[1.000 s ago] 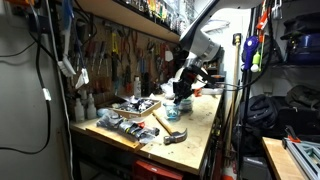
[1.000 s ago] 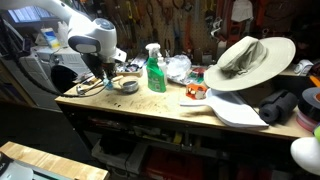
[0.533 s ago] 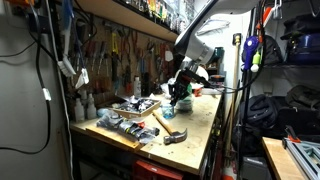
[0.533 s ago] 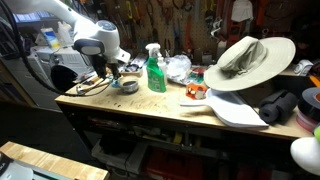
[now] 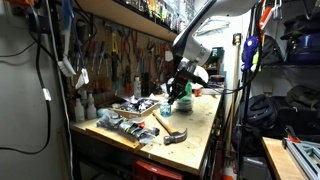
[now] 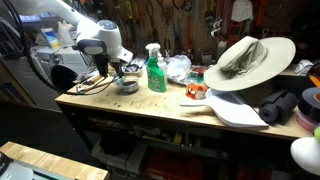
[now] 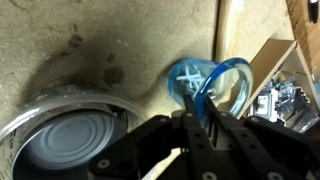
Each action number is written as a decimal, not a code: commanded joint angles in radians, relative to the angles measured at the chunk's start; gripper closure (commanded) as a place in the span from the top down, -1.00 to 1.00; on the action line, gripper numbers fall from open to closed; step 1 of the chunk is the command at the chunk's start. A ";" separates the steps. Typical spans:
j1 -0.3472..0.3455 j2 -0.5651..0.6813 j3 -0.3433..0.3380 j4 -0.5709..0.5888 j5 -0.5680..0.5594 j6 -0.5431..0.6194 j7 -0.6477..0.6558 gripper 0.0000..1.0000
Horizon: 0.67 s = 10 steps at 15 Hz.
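Down at the far end of the counter [image 7: 120, 40], the pincer [image 7: 195, 125] has its two dark fingers drawn close together. In the wrist view they look clamped on the near rim of a blue cup [image 7: 210, 82], a small see-through plastic thing seen from above. The cup sits at about 12 o'clock from the fingertips, over the bare speckled surface. Whether its base touches the counter I cannot tell.

A round metal tin [image 7: 70, 140] lies at about 8 o'clock from the cup, close by but apart from it, its open top facing up.

In an exterior view the pincer [image 6: 119, 73] points down just above the tin [image 6: 128, 86], which stands at about 5 o'clock from it. A green spray bottle [image 6: 155, 72] stands upright at 3 o'clock of the pincer, near but clear of it. A wide-brimmed hat [image 6: 247, 58] rests tilted farther off at 3 o'clock, well apart from the arm.

In an exterior view from the counter's other end, a hammer [image 5: 163, 122] with a wooden handle lies flat at about 6 o'clock from the pincer [image 5: 180, 90]. The cup is small but can be made out there.
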<state>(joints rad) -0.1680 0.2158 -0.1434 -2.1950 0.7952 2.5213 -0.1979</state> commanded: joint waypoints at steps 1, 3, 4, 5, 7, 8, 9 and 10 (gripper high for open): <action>-0.012 0.013 0.019 0.010 0.009 0.014 0.017 -0.83; -0.013 0.006 0.014 0.005 -0.012 0.011 0.025 -0.24; -0.012 0.003 0.012 0.002 -0.020 0.014 0.031 -0.14; -0.011 -0.001 0.008 -0.001 -0.033 0.016 0.040 0.03; -0.007 -0.005 -0.004 -0.005 -0.086 0.009 0.086 0.35; -0.008 -0.015 -0.006 -0.007 -0.111 -0.007 0.103 0.47; -0.009 -0.022 -0.006 -0.010 -0.133 -0.013 0.120 0.60; -0.011 -0.033 -0.005 -0.014 -0.150 -0.020 0.132 0.78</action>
<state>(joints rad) -0.1734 0.2129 -0.1442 -2.1918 0.7097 2.5266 -0.1231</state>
